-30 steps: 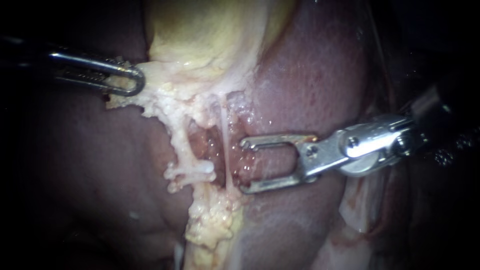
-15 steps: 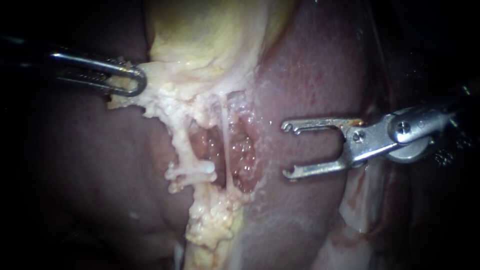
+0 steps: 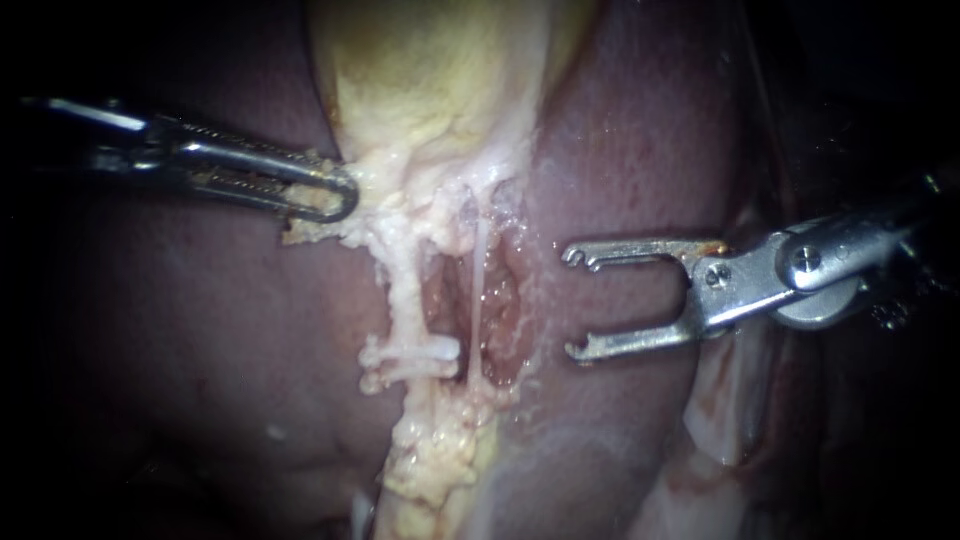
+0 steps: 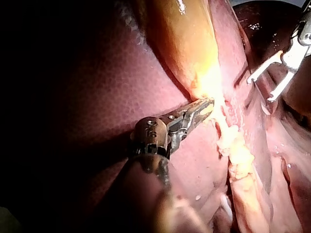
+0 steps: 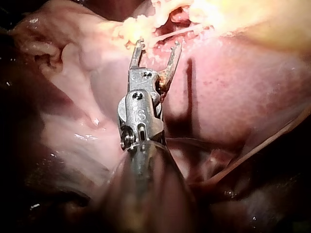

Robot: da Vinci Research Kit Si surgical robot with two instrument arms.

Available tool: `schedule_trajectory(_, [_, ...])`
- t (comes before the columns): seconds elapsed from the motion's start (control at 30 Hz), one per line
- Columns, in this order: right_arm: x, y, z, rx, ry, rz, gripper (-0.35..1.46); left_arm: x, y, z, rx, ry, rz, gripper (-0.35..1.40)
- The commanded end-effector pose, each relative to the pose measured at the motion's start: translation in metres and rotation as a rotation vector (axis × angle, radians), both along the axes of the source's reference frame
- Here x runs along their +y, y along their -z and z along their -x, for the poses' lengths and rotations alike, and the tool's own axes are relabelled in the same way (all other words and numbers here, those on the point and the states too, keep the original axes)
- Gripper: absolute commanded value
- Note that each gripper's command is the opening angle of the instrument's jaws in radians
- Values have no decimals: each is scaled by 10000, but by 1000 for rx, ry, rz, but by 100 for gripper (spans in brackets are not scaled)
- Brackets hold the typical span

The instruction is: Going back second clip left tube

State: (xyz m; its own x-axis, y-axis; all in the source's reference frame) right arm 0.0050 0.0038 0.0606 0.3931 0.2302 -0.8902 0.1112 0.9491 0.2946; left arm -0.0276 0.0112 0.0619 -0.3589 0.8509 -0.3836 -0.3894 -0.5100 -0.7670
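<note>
Right instrument (image 3: 575,303) open, empty, apart from the tubes. Left instrument (image 3: 338,196) clamped on gallbladder (image 3: 440,90) edge. Whitish clip (image 3: 415,352), apparently, on left tube (image 3: 405,290); back-off looks near complete.

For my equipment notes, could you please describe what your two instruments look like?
Both are shiny silver metal. My left instrument has narrow, ridged jaws with a rounded, looped tip. My right instrument has two thin, straight jaws with small hooked ends, on a screwed hinge and a round joint.
</note>
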Motion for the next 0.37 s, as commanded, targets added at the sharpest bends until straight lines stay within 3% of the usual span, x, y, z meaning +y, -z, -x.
schedule_trajectory(0.03, [0, 0, 0, -1, -2, -2, 50, 0, 0, 0, 1, 0, -1, -35])
schedule_trajectory(0.37, [-1, 0, 0, -3, -6, -13, 50, -1, -1, 0, -1, -2, -2, -35])
